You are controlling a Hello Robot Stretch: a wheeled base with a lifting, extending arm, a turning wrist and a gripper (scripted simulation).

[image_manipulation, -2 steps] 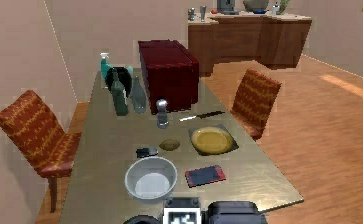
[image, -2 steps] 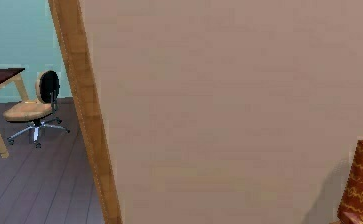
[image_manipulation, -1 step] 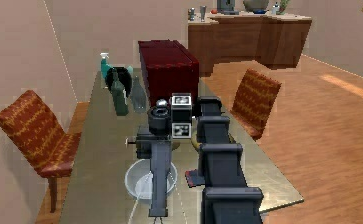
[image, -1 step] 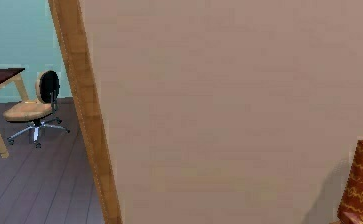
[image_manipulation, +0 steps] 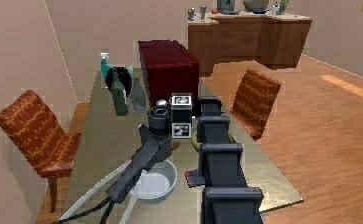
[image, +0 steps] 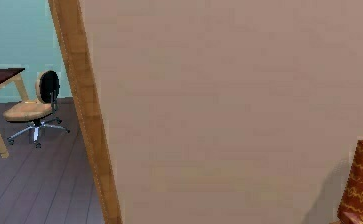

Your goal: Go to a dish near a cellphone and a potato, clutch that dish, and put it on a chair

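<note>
A long olive-grey table point(image_manipulation: 107, 150) stands on an orange wood floor point(image_manipulation: 319, 120) in a beige-walled room. The pale dish point(image_manipulation: 155, 184) lies at the table's near end, with the gripper point(image_manipulation: 117, 192) by it; I cannot tell whether the gripper holds anything. At the table's far end sits one dark red box point(image_manipulation: 167, 65), with three bottle-like things to its left: a green spray bottle point(image_manipulation: 106, 66), a dark bottle point(image_manipulation: 119, 92) and a clear glass one point(image_manipulation: 137, 96). Two red-orange patterned chairs flank the table, one at its left side point(image_manipulation: 34, 130) and one at its right point(image_manipulation: 255, 98). Beyond the table's far end stands a wooden counter point(image_manipulation: 251, 38). In the forward view a beige wall point(image: 229, 100) and a wooden door frame point(image: 87, 110) block the way; past the frame is one swivel chair point(image: 39, 105) beside a desk point(image: 1, 85).
</note>
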